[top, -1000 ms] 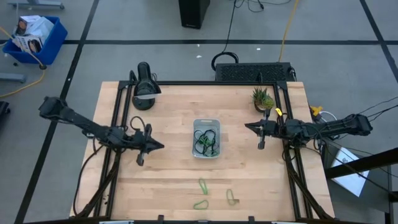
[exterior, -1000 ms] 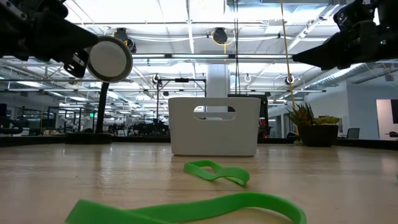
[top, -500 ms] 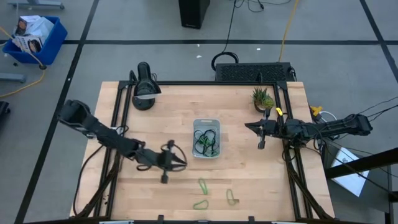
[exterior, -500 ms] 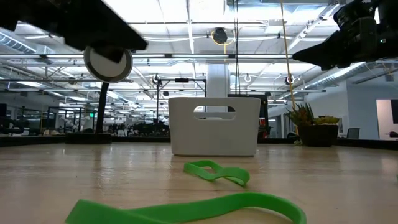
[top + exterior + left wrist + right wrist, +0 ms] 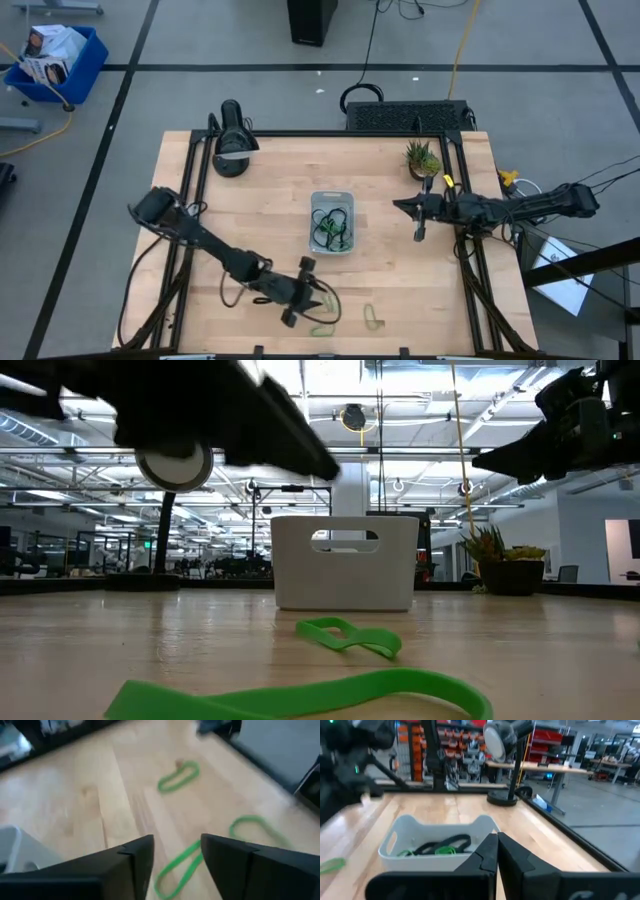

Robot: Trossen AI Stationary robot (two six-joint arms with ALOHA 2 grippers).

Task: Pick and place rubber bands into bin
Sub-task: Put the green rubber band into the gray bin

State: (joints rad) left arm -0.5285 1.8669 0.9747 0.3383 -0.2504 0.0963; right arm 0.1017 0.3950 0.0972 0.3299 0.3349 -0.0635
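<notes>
Rubber bands (image 5: 322, 298), left end effector (image 5: 312, 302) above, parted

The surface (image 5: 400, 280) is pale planked wood with a smooth, faintly satin finish. At centre frame the bin (image 5: 331, 222) looks like milky translucent plastic. The green rubber bands (image 5: 350, 637) at the lower centre appear matt and flexible. The grippers' fingers (image 5: 125, 870) are matt black.

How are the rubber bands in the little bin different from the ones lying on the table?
The bands in the bin are a tangle of dark loops with some green, piled together. The bands on the table are all green and lie apart: one under the left gripper, one near the front edge, one to its right. The binned ones are already put away; the table ones still wait. Both are thin, floppy loops.
</notes>
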